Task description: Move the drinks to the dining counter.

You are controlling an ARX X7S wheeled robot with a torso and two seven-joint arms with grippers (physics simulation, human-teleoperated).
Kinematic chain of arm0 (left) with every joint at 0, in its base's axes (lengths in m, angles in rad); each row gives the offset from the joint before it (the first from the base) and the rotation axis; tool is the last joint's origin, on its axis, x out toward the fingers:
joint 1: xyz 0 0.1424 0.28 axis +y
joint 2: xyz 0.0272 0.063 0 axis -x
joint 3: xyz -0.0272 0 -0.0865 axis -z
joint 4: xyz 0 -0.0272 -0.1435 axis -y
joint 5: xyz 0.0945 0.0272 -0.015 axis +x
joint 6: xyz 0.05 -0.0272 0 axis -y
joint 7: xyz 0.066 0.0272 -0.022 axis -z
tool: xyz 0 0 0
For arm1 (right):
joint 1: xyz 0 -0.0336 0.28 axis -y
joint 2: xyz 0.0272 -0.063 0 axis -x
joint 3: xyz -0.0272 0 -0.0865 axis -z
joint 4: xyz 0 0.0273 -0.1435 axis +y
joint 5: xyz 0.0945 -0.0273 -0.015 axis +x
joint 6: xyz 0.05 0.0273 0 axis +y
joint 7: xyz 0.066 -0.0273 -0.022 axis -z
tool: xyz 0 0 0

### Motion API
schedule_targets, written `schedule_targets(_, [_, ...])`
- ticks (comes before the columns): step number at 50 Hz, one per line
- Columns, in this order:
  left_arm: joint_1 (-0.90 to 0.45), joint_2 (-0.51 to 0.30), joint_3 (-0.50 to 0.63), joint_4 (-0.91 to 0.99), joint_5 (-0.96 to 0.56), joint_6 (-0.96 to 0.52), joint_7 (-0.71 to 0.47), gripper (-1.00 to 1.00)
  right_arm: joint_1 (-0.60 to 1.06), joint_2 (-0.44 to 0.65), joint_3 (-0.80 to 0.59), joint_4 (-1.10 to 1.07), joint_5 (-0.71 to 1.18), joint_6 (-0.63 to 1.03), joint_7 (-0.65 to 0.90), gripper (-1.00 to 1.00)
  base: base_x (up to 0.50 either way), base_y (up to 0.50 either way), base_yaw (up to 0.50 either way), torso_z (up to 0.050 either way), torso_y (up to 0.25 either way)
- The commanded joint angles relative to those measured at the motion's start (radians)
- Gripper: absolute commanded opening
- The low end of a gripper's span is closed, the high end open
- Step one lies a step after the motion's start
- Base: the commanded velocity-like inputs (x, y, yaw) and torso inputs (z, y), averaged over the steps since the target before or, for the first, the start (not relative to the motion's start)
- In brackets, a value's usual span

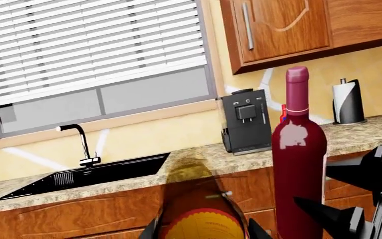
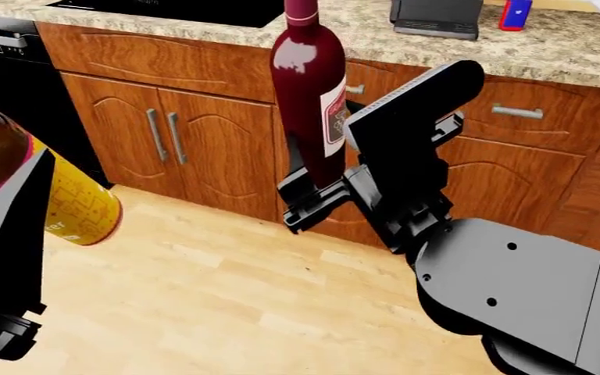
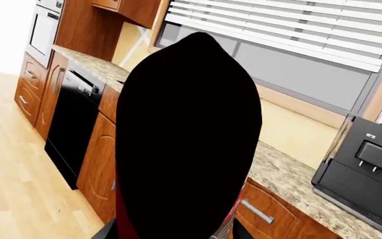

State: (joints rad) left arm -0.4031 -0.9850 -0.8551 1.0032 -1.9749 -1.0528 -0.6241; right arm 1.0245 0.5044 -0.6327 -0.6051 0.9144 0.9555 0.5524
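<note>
In the left wrist view the beer bottle [image 1: 201, 219] is pinched by the left gripper [image 1: 204, 231], in the head view the wine bottle [image 2: 308, 86] is clamped by the right gripper [image 2: 316, 195] off the floor, the blue bottle [image 2: 516, 14] is left on the kitchen worktop [image 2: 581, 47], and in the right wrist view no dining counter is shown, so no delivery is judged complete.

Open wood floor [image 2: 227, 297] lies below both arms. The cabinet fronts [image 2: 196, 133] and the countertop edge [image 2: 550, 66] block passage directly ahead.

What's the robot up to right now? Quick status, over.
Right tool shut on tall dark-red wine bottle. Left tool shut on amber beer bottle with yellow label. Blue red-capped bottle on brown granite worktop. Dining counter not in view.
</note>
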Motion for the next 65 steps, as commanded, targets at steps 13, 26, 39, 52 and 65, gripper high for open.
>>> schedule_targets(13, [-0.024, -0.014, -0.008, -0.010, -0.010, 0.010, -0.021, -1.00, 0.018, 0.001, -0.002, -0.007, -0.027, 0.011, 0.001, -1.00, -0.20, 0.46, 0.00, 0.000, 0.000])
schedule_targets(26, [-0.015, -0.010, -0.033, -0.007, -0.026, 0.000, -0.027, -1.00, 0.021, 0.005, -0.012, -0.008, -0.041, 0.019, 0.019, -1.00, -0.24, 0.24, 0.19, 0.001, 0.000])
schedule_targets(39, [-0.020, -0.003, -0.031, -0.006, -0.025, -0.007, -0.028, -1.00, 0.018, 0.009, -0.007, -0.010, -0.032, 0.010, 0.015, -1.00, -0.14, -0.06, 0.50, 0.001, 0.001])
schedule_targets(52, [-0.028, -0.004, -0.027, -0.007, -0.029, -0.009, -0.030, -1.00, 0.023, 0.008, -0.013, -0.010, -0.032, 0.011, 0.017, -1.00, -0.13, -0.07, 0.50, 0.000, 0.000])
schedule_targets(65, [-0.046, -0.002, 0.002, -0.011, -0.015, -0.010, -0.027, -1.00, 0.032, 0.006, -0.021, -0.007, -0.032, 0.013, 0.012, -1.00, -0.13, -0.08, 0.50, 0.001, 0.000])
